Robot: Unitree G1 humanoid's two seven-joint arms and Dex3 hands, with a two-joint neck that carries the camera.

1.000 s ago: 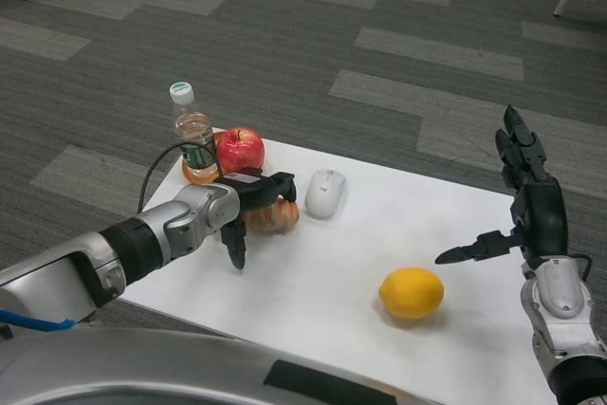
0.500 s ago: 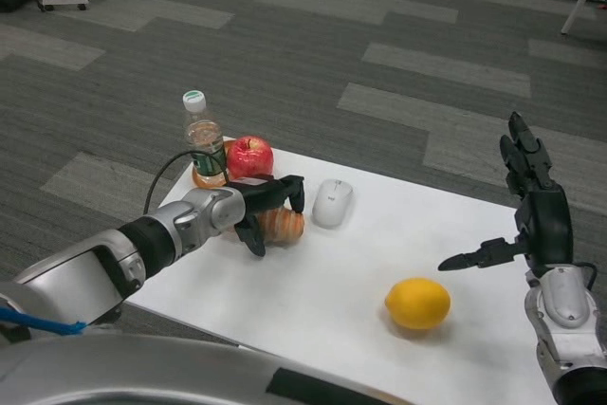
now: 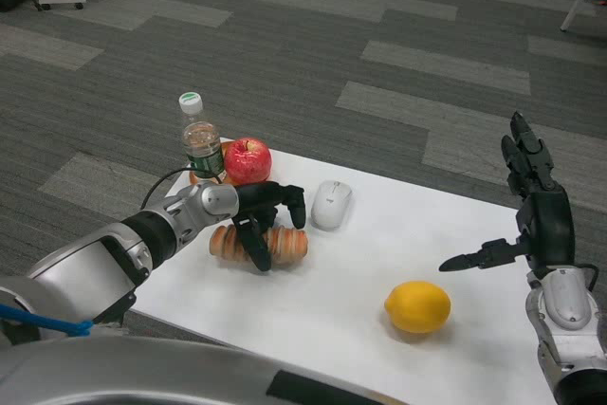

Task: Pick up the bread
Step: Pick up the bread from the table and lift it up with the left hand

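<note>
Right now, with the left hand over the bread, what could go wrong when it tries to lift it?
1. The left hand drapes its fingers over the middle of the bread rather than clearly wrapping it, so the loaf might slip or tilt out when lifted.
2. The mouse, the apple and the bottle stand close behind; a sideways lift could knock them, and the bottle looks easiest to topple.

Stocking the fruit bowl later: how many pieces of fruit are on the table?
2: a red apple at the far left corner beside the bottle, a lemon near the front right.
</note>
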